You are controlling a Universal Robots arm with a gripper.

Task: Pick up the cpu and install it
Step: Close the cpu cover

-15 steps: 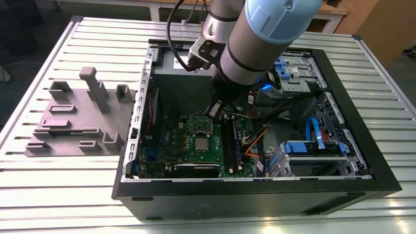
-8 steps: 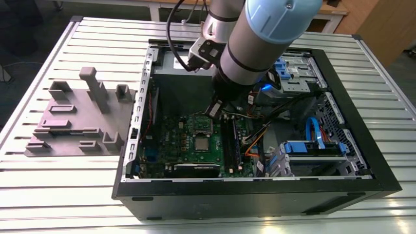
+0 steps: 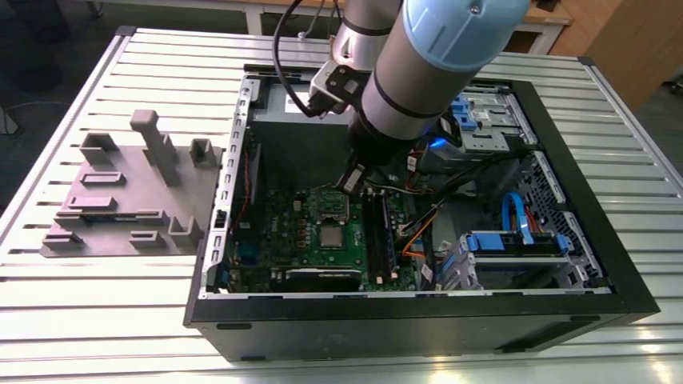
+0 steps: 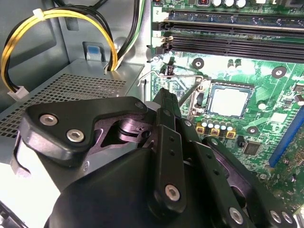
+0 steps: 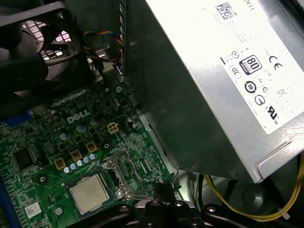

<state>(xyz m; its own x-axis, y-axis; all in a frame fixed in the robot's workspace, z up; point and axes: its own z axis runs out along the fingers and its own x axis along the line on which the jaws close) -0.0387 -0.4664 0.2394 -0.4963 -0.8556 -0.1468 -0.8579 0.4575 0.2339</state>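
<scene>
A ribbed metal surface (image 3: 107,304) carries the open computer case (image 3: 427,320); the cpu (image 3: 333,237) sits in its socket (mid-frame), the pincer (image 3: 353,182) just above, grip empty.

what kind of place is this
Probably a robotics lab or assembly test bench: an open computer case lies on a slatted metal table, a grey parts fixture beside it, with the cpu on the motherboard.

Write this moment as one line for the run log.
cpu: small square silver chip seated in socket | tool: above board beside socket, holds nothing seen | case: open black computer case
</scene>
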